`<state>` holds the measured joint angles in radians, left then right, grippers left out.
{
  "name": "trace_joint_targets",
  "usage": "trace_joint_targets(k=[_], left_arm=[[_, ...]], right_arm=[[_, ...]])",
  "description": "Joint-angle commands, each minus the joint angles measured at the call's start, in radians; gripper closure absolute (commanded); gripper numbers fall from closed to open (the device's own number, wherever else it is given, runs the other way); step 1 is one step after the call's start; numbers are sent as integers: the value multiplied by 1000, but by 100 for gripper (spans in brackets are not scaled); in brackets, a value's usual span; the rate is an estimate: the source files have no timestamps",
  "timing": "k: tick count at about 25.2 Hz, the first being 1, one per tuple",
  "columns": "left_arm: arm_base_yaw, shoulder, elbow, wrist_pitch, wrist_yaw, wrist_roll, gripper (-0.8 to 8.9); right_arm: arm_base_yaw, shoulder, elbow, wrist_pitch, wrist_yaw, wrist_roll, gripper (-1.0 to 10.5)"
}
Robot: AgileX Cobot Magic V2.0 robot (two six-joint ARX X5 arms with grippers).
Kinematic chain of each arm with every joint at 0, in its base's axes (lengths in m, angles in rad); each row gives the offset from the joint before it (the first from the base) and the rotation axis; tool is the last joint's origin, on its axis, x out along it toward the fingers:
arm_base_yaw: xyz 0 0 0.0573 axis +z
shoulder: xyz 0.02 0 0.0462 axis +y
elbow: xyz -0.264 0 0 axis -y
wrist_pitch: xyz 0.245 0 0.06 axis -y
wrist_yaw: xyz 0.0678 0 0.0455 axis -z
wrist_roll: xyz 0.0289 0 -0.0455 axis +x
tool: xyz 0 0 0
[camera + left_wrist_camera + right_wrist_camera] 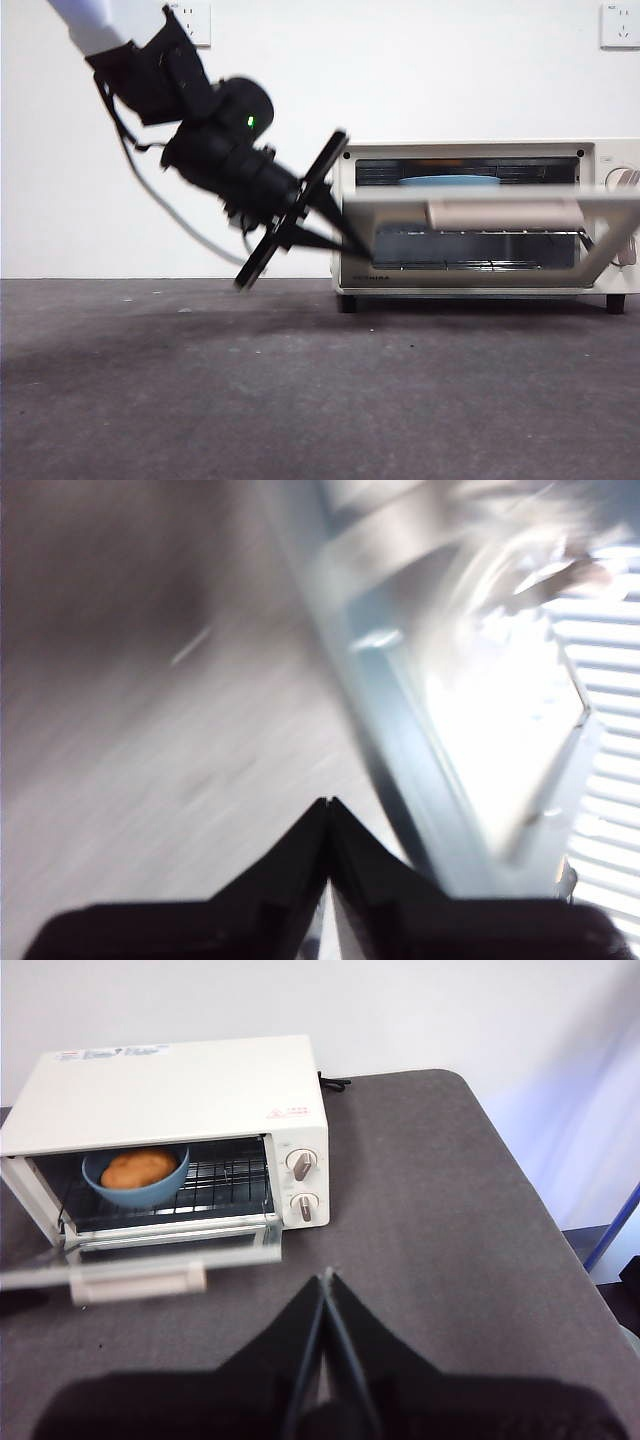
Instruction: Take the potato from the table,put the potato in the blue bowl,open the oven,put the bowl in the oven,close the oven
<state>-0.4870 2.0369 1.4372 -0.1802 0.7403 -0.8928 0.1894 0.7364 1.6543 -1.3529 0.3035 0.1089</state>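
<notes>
The counter is a flat, matte, dark grey-purple surface with small pale specks; behind it rises a plain white wall with two white sockets high up, and in the right wrist view the counter's rounded far corner gives onto a pale floor. The cream-white toaster oven stands toward the back of the counter, a black cord trailing behind it; its door is partly open, tilted out with the beige bar handle forward. The blue bowl sits on the wire rack inside the oven, and the potato lies in the bowl. The left pincer is clenched, its tips together at the door's left edge, just beside or touching it; that view is blurred. The right pincer is also clenched on nothing, hanging above the bare counter in front of the oven, well apart from it.
</notes>
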Motion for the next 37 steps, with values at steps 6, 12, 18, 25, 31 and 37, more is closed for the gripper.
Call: trace_joint_targets(k=[6, 12, 18, 25, 31, 37], left_arm=[[-8, 5, 153, 1, -34, 0, 819], [10, 5, 211, -8, -37, -2, 819], [19, 2, 225, -13, 22, 13, 819], [5, -86, 225, -97, 14, 185, 819], [-14, -257, 225, -329, -92, 462, 819], [-70, -477, 225, -555, -389, 692, 819]], right_arm=[[1, -2, -5, -22, 0, 16, 959], [1, -2, -5, -21, -1, 18, 959], [1, -2, -5, -22, 0, 19, 958], [1, -2, -5, -22, 0, 18, 959], [1, -2, -5, -22, 0, 19, 958], [1, -2, -6, -22, 0, 13, 958]])
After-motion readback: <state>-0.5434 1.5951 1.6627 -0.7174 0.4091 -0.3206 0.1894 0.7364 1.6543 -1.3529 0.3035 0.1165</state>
